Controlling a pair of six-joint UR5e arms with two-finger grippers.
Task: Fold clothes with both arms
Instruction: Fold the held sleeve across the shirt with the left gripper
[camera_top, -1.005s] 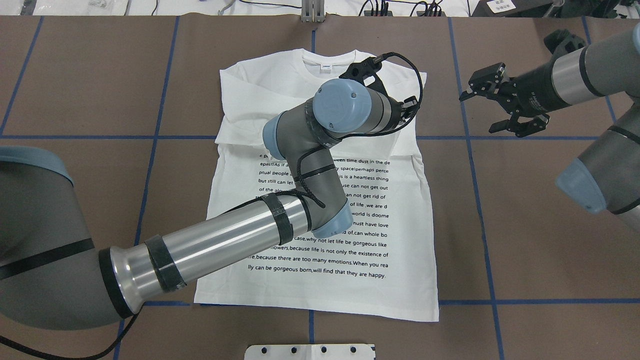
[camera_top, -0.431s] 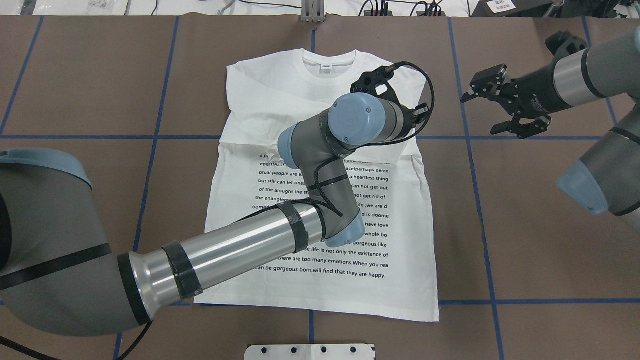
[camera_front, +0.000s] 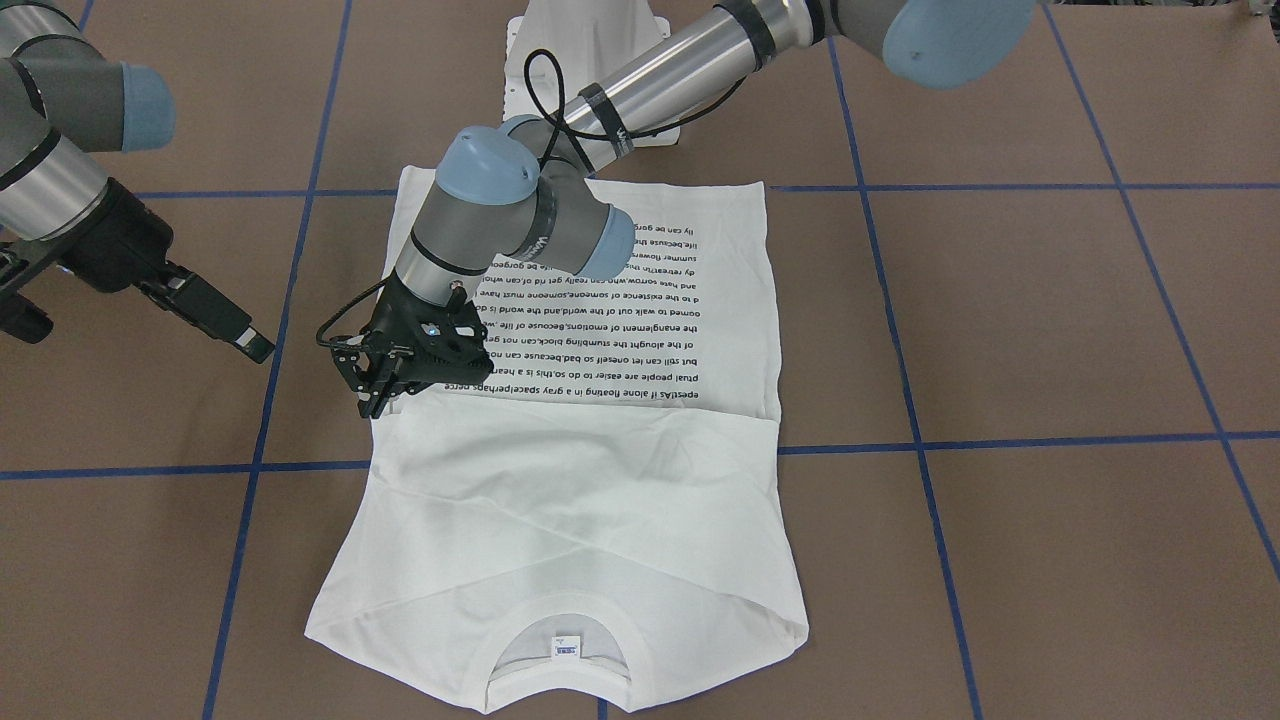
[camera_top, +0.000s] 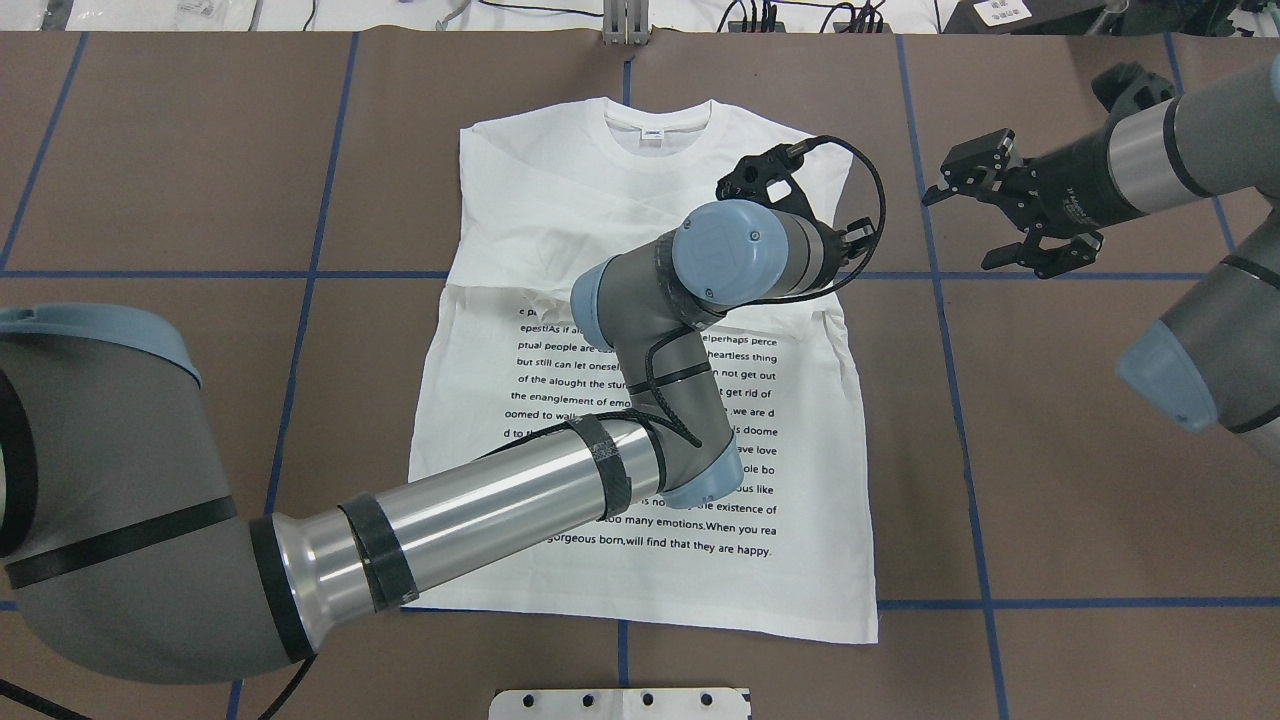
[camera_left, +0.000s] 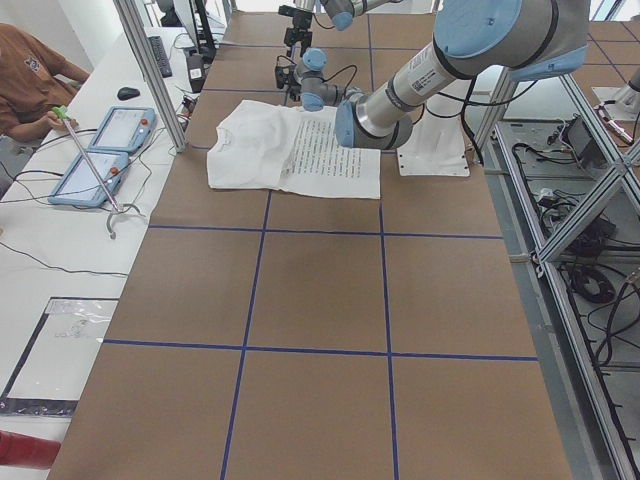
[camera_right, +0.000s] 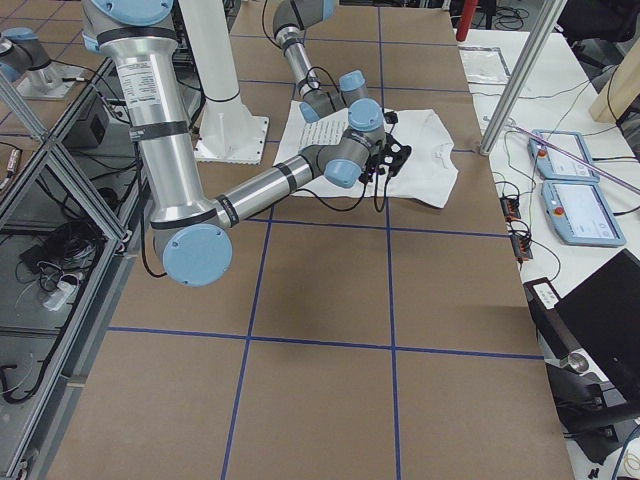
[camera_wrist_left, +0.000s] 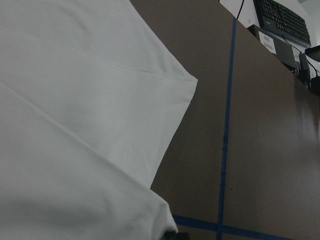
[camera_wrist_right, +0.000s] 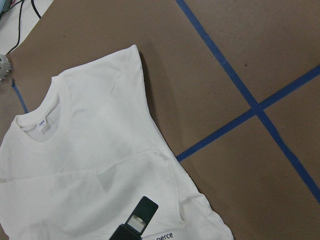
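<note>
On the T-shirt (camera_top: 540, 200), the last printed line (camera_top: 690, 549) ends "they are happy."

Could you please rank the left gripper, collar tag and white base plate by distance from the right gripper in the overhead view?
From the right gripper:
1. left gripper, over the shirt.
2. collar tag, shirt's far end.
3. white base plate, table's near edge.
</note>
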